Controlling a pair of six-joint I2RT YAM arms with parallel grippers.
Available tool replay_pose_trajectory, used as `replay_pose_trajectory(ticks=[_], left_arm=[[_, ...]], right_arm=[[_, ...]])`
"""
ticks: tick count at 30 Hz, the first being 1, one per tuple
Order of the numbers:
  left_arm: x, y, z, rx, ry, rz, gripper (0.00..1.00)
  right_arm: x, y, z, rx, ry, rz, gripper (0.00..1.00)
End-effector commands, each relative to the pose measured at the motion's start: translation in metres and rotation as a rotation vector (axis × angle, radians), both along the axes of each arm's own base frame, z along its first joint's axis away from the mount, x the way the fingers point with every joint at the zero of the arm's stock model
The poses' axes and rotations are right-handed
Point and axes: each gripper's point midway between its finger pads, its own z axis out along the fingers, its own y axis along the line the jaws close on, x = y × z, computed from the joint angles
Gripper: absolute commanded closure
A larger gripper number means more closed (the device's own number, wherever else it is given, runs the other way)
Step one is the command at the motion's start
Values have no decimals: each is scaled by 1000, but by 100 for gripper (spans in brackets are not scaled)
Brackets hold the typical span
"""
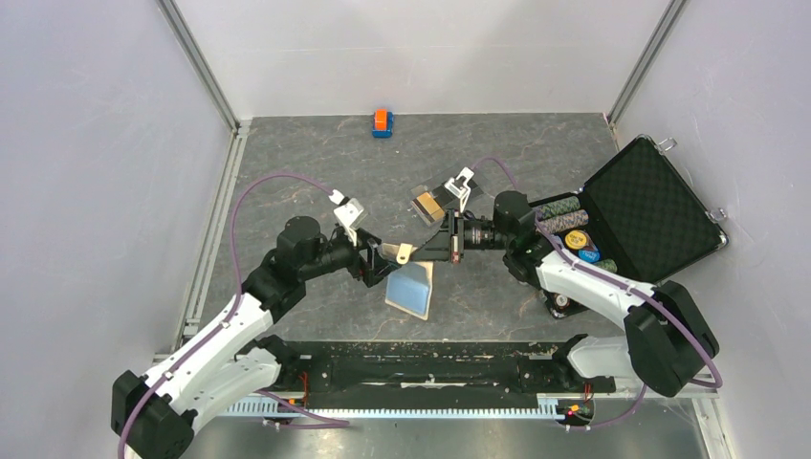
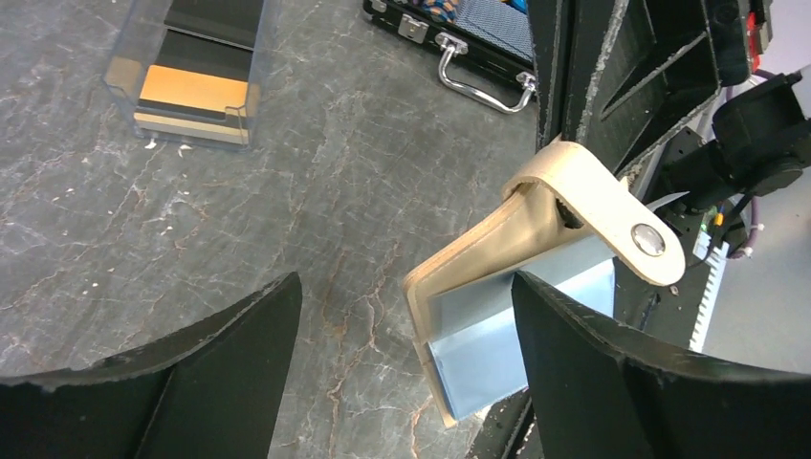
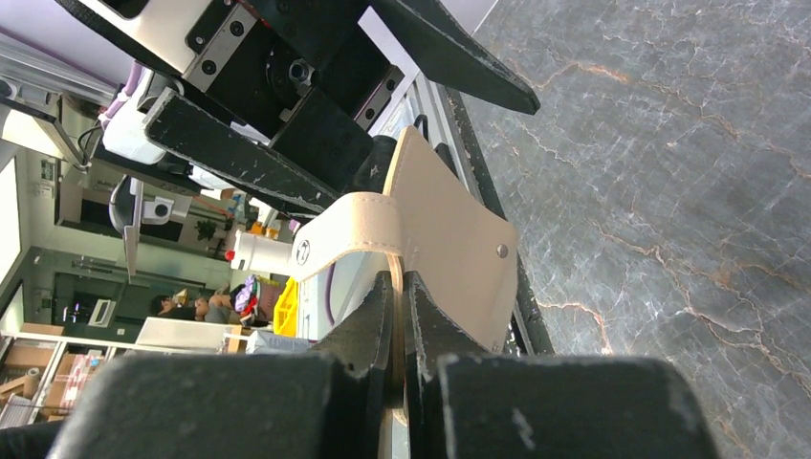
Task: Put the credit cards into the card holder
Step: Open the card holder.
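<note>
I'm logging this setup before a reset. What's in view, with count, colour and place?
card holder: one, tan, held above the table.
light blue lining: one, inside the card holder.
clear box: one, transparent, mid-table.
boxed cards: orange and black, count unclear, in the clear box.
block: one, orange and blue, far edge.
case: one, black, open, right side.
poker chips: several, mixed colours, in the case.
table: one, grey marbled.
left gripper: open, either side of the card holder.
right gripper: shut on the card holder.

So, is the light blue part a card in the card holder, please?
No: the light blue part is the card holder's lining.
</note>
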Motion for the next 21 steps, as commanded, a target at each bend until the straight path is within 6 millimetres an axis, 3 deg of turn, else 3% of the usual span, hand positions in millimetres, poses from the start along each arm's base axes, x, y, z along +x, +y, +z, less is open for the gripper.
replay_pose_trajectory(ticks=[1, 5, 10, 12, 14, 19, 21], left_arm=[[14, 6, 15, -5, -96, 54, 12], [-6, -8, 26, -94, -104, -68, 14], [-31, -21, 37, -212, -51, -185, 28], [-36, -21, 38, -231, -33, -202, 39], [-38, -20, 37, -244, -17, -187, 61], [-37, -10, 36, -249, -12, -115, 97], [-39, -5, 37, -238, -14, -98, 98]], right_arm=[[-3, 7, 33, 76, -85, 47, 100], [-5, 6, 36, 82, -94, 54, 100], [-6, 6, 37, 92, -104, 63, 100], [-8, 6, 37, 96, -109, 71, 100], [-9, 6, 35, 94, -108, 75, 100], [-8, 5, 28, 76, -106, 70, 99], [-5, 4, 23, 48, -111, 59, 93]])
